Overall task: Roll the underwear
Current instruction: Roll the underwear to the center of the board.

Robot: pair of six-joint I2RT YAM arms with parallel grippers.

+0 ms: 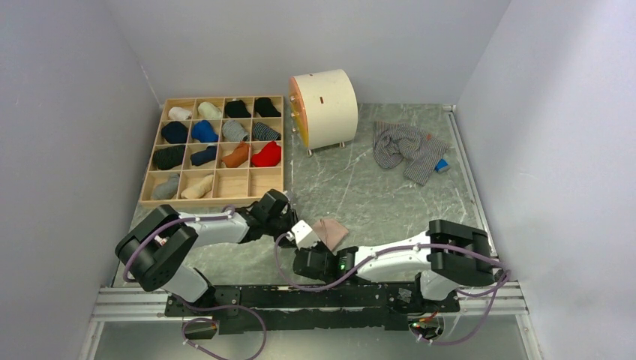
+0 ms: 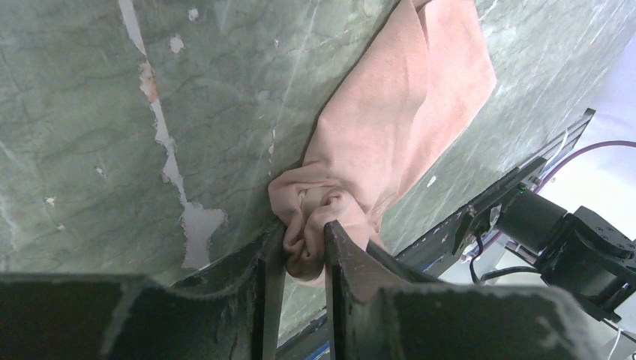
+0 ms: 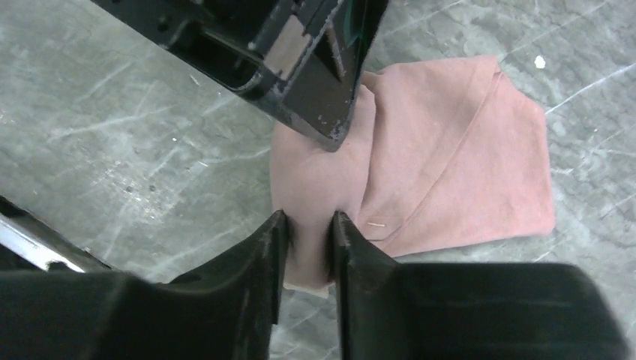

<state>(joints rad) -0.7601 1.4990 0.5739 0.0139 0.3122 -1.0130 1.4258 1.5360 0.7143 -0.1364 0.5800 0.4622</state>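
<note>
The pale pink-beige underwear (image 1: 331,231) lies on the table at the front middle. It shows in the left wrist view (image 2: 405,127) and the right wrist view (image 3: 450,165). My left gripper (image 2: 305,238) is shut on a bunched end of it. My right gripper (image 3: 309,225) is shut on the near edge of the same garment, its jaws pinching a fold. The two grippers are close together (image 1: 300,229). The grey striped underwear (image 1: 405,148) lies crumpled at the back right, untouched.
A wooden grid box (image 1: 216,150) with rolled socks stands at the back left. A cream cylinder (image 1: 324,109) stands behind the middle. A small blue block (image 1: 442,165) lies beside the striped garment. Walls close in on both sides.
</note>
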